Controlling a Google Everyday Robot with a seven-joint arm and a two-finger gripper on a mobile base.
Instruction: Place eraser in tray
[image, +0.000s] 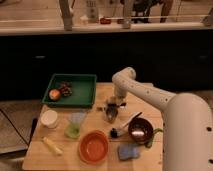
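Observation:
The dark-green tray (80, 82) lies at the table's back left, with an apple (54, 94) and a dark item (65, 90) in it. My gripper (113, 106) hangs low over the table's middle, right of the tray's front right corner and just above a metal cup (110, 116). A small dark bar (101, 108) shows at the gripper's right side and looks like the eraser. I cannot tell whether it is held or lying on the table.
An orange bowl (93, 146), a blue pad (127, 151), a white-handled brush (124, 126) and a dark bowl (140, 130) sit at the front. A white cup (49, 119), a green cup, a pale cup and a yellow stick (51, 145) sit at the left.

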